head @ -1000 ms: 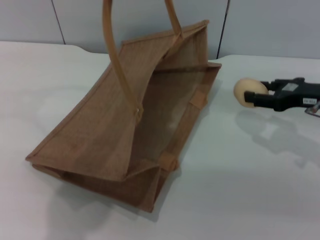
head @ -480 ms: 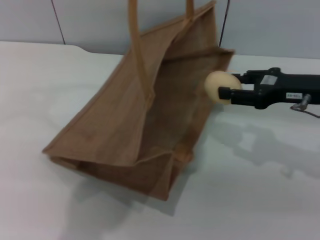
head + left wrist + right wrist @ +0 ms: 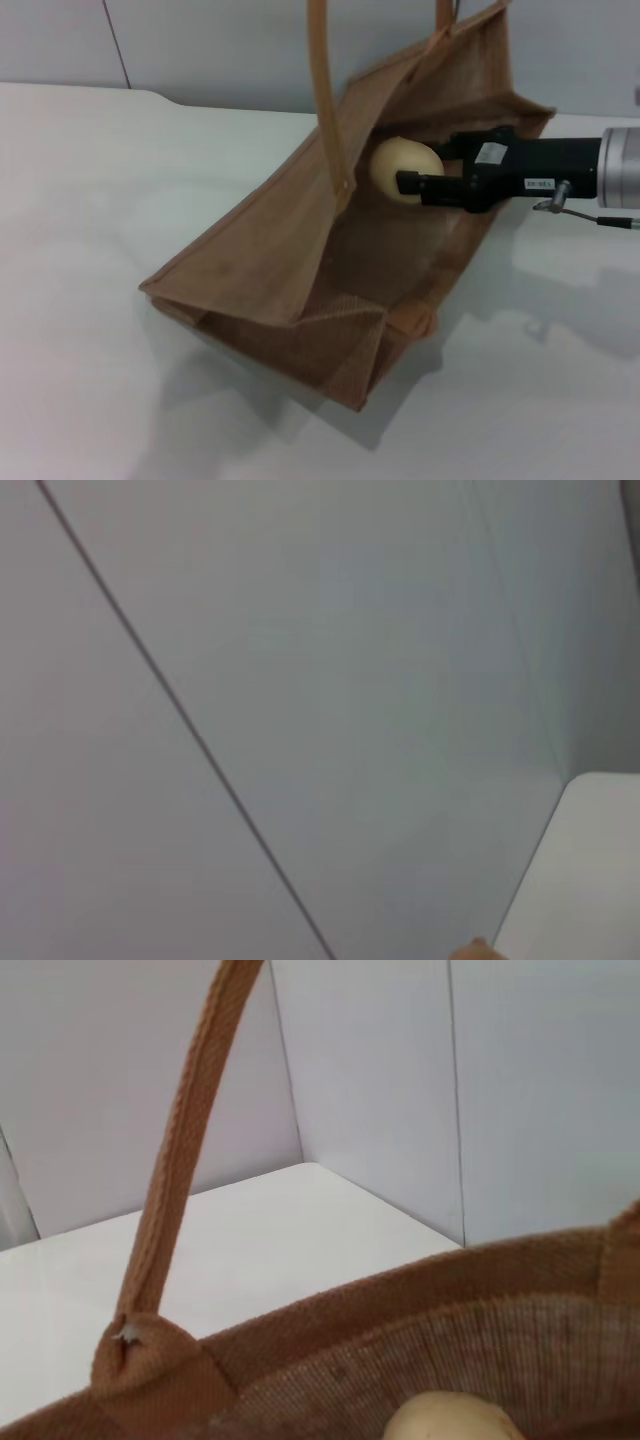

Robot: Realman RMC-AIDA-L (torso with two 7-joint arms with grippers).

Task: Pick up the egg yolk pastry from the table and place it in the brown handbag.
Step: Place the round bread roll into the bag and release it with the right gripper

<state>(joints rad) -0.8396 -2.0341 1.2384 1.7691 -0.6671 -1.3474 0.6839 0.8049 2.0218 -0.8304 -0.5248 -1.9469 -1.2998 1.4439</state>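
The brown handbag (image 3: 270,250) lies tilted on the white table (image 3: 90,200), its mouth open to the right and its strap handles (image 3: 328,90) rising out of the top of the head view. My right gripper (image 3: 418,168) is shut on the pale egg yolk pastry (image 3: 398,158) and holds it inside the bag's open mouth, above the inner wall. The right wrist view shows the top of the pastry (image 3: 450,1418) below the bag's woven rim (image 3: 400,1310) and one handle (image 3: 185,1150). My left gripper is out of view.
A grey panelled wall (image 3: 200,40) runs behind the table. Bare tabletop lies left of and in front of the bag. The left wrist view shows only wall panels (image 3: 300,680), a corner of the table (image 3: 590,880) and a bit of the brown strap at the bottom edge.
My right gripper has moved left with the pastry, from beside the bag into its open mouth. The bag has shifted right and its handles have risen higher.
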